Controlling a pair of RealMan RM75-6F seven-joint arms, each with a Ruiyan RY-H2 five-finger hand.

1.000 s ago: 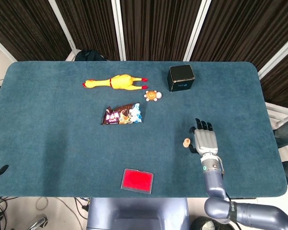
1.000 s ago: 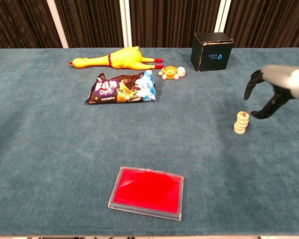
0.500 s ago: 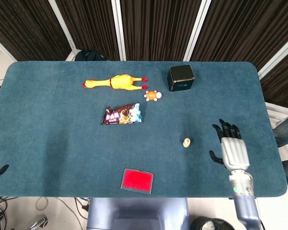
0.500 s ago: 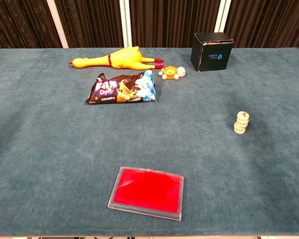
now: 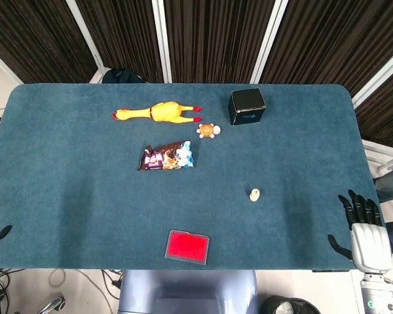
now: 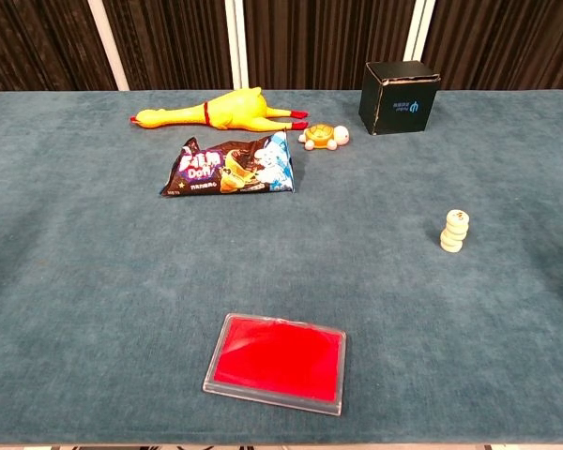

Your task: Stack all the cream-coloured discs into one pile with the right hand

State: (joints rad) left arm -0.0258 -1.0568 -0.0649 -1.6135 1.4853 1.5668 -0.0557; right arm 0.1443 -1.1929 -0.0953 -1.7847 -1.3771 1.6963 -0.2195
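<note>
Discs (image 5: 254, 194) of cream colour stood in one small pile on the blue table (image 5: 65, 190) in the head view, right of the middle and apart from everything else. The right hand (image 5: 365, 237) hung well off to the right of the pile, over the table's near right corner, its dark fingers (image 5: 357, 206) spread and straight, with nothing in them. Further back lay a yellow rubber chicken (image 5: 158, 112), a small toy turtle (image 5: 208, 131) just beside its feet, a black box (image 5: 247, 106) to the right of that, and a snack bag (image 5: 167, 156) nearer the middle. A red tray (image 5: 187, 246) sat at the near edge. The left hand could not be made out.

In the chest view the pile (image 6: 454, 231) leaned slightly, its top disc marked in red, standing alone on the cloth. The black box (image 6: 400, 97), turtle (image 6: 324, 137), chicken (image 6: 218, 110), bag (image 6: 230, 166) and red tray (image 6: 277, 363) showed too. Neither hand appeared there.
</note>
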